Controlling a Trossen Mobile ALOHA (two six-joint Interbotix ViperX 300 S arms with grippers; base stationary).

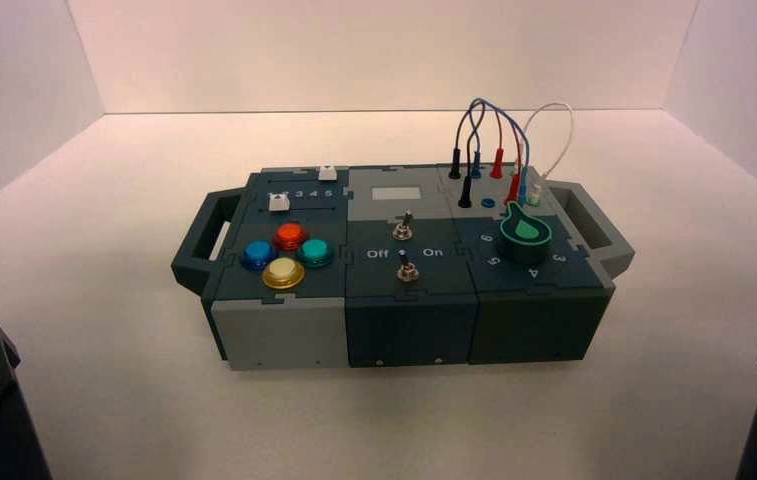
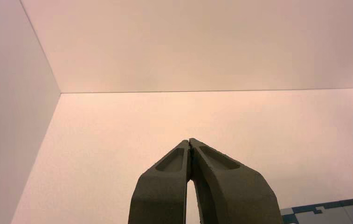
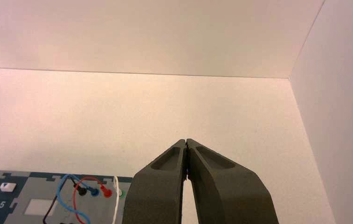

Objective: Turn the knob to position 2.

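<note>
Waiting nearest the camera, the black left gripper (image 2: 189, 142) and black right gripper (image 3: 186, 142) are raised above the white counter (image 1: 384, 420), both well apart from the box, jaws clenched on nothing. Beyond them, on the box's near right part, is the round dark-teal dial knob with a bright green teardrop-shaped pointer top (image 1: 525, 236) (untouched by either gripper). Round red, blue, green and yellow push-buttons (image 1: 283, 273) cluster at near left, with two small metal toggle switches (image 1: 407, 268) mid-box. Farther back, red, black, blue and white wires (image 1: 570, 130) arch over the far right part.
</note>
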